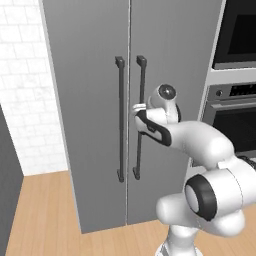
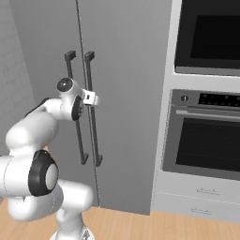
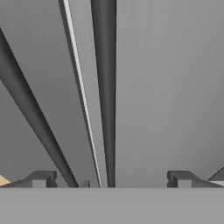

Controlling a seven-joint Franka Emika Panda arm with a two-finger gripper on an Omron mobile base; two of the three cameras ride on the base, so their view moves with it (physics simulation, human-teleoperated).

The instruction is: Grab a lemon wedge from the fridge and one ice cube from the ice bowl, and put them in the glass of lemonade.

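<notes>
Left base view: the gripper [image 1: 138,107] reaches for the right handle [image 1: 140,117] of the shut fridge [image 1: 85,100].
Right base view: the hand sits at that bar, mid-height. Hand view: the jaws stand wide, the bar [image 3: 105,87] between them; centre it, close firmly, then pull along the door's swing. The lemon wedge is presumably inside.

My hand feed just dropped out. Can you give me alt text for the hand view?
The open gripper faces the closed fridge up close, its fingertips standing wide on either side of the right door's dark handle. The door seam and the left handle run just beside it.
</notes>
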